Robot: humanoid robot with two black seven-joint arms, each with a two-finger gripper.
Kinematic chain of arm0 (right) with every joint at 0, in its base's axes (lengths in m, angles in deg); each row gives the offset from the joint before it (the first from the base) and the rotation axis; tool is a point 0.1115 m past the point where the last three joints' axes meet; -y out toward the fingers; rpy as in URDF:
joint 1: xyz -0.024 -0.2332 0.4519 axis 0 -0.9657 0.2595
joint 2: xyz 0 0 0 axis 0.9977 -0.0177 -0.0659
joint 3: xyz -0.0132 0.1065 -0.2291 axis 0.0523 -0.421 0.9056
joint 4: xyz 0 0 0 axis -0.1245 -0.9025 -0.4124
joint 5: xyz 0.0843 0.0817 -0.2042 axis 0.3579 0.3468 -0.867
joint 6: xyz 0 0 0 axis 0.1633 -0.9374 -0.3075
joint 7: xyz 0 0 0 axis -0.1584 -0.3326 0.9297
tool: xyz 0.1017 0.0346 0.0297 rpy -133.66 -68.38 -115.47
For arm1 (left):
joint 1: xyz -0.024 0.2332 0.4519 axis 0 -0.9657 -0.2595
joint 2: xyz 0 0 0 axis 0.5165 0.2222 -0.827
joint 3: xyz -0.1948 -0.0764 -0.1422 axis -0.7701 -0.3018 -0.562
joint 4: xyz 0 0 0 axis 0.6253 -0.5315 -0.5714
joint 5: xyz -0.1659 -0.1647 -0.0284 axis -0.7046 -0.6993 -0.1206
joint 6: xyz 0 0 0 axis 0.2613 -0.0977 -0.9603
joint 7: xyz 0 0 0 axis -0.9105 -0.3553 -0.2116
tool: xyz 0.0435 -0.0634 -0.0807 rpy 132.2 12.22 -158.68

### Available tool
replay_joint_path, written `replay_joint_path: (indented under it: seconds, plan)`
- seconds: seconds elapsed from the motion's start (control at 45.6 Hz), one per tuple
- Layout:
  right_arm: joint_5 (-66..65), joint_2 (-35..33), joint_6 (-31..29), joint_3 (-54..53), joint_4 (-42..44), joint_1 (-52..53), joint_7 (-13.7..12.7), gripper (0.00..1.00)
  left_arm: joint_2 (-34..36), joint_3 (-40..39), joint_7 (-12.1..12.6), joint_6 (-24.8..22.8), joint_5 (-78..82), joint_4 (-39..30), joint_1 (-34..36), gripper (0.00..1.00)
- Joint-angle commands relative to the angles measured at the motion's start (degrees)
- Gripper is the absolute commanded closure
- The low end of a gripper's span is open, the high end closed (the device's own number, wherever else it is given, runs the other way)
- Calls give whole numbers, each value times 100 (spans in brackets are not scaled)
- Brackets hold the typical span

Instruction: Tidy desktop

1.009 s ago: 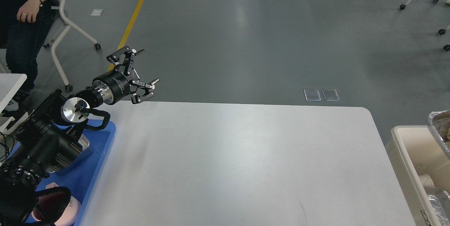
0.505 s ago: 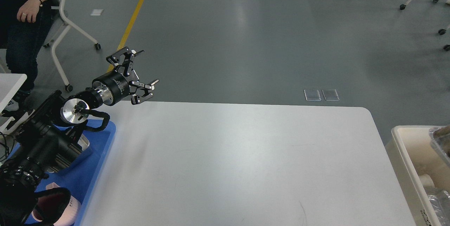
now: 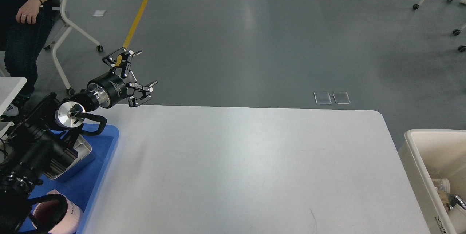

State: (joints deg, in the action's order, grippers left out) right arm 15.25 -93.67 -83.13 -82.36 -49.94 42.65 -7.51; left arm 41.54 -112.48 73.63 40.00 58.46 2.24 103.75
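Note:
The desktop point(image 3: 247, 168) is a large white tabletop with rounded corners that fills the lower middle of the head view. Nothing lies on its visible surface. My left gripper point(image 3: 140, 68) is open and empty, held in the air just beyond the desktop's far left corner. My left arm comes in from the lower left, over the blue tray. My right gripper is out of view.
A blue tray point(image 3: 105, 146) at the desktop's left edge holds a metal container point(image 3: 74, 159) and a pink cup point(image 3: 60, 214). A beige bin point(image 3: 418, 165) with trash stands at the right. A person point(image 3: 25, 12) sits far left by a white chair.
My left gripper has drifted a little to the left, still open. The foil item above the bin at the right edge has gone from view; trash now lies lower in the bin.

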Motion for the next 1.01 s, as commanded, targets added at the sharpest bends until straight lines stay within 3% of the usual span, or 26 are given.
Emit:
replay_joint_path:
  seconds: [0.0,0.176,0.329,0.439,0.636,0.812,0.987]
  plan:
    - [-50,50,-11,0,257,792,2,0,4,8,1,-9,0,1,33,2]
    - [-50,524,-11,0,336,1654,11,0,56,8,1,-9,0,1,130,2]
    - [37,1402,269,-201,625,2040,46,0,100,8,-7,-9,0,1,147,2]
    - [81,2106,323,-1202,978,2094,55,0,100,-1,1,-9,-9,1,147,2]
    - [82,2896,121,-3180,820,1830,55,0,74,-1,1,0,-9,1,130,2]
    - [99,3459,-406,-4051,495,1523,55,0,-14,-1,-7,-9,-61,1,86,2]
    - [117,4136,-460,-4859,90,1101,72,0,-198,-89,-7,-61,-79,1,-107,2]
